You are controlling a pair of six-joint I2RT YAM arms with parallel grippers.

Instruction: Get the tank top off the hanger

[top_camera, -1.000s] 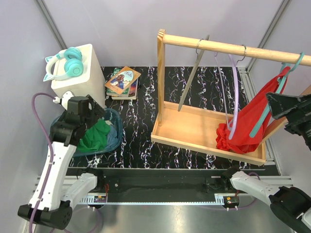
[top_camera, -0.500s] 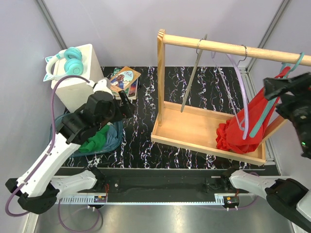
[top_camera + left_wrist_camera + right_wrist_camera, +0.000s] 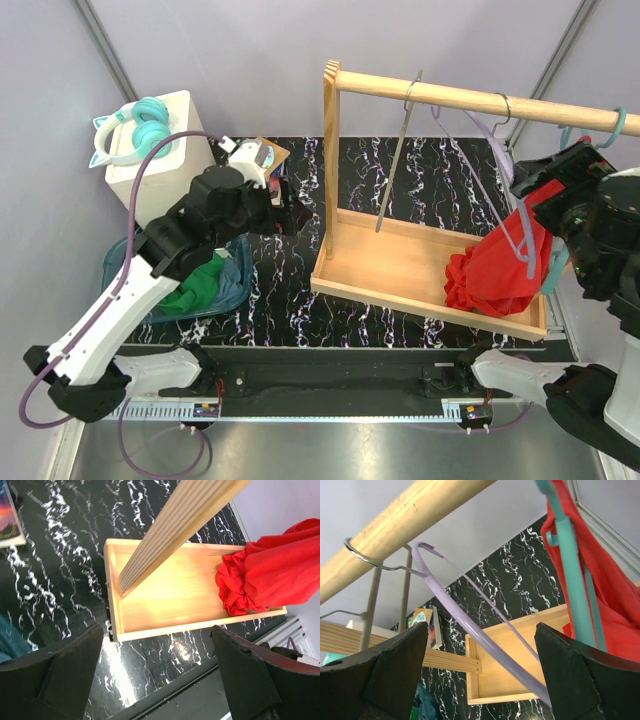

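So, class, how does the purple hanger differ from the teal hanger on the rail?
The purple hanger hangs bare; the teal hanger carries the red tank top. The purple hanger hooks on by a metal wire; the teal hanger's hook is teal like its body. Both hang from the wooden rail.

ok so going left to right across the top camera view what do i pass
teal headphones → green cloth → rack's wooden post → grey hanger → red tank top → teal hanger
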